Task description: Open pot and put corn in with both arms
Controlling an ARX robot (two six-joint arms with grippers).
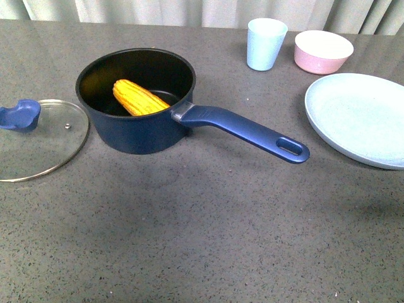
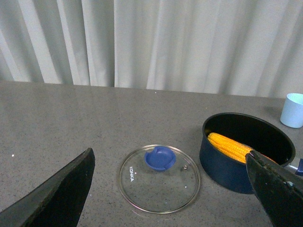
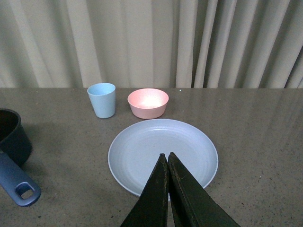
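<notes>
One corn [image 1: 139, 98] in one pot [image 1: 136, 120]; one lid [image 1: 38, 139] beside. Left hand [image 2: 170, 189] spread, right hand [image 3: 167, 158] clenched, seemingly empty.

Left gripper [image 2: 173, 191]: two black fingers [image 2: 61, 196], broad, wedge-shaped, tapering to blunt tips; surface matte with fine pale speckling along the edges. Right gripper [image 3: 167, 158]: two black fingers [image 3: 156, 196], long and narrow, tapering to points, edges scuffed and dusty. No arm appears in the front view.
</notes>
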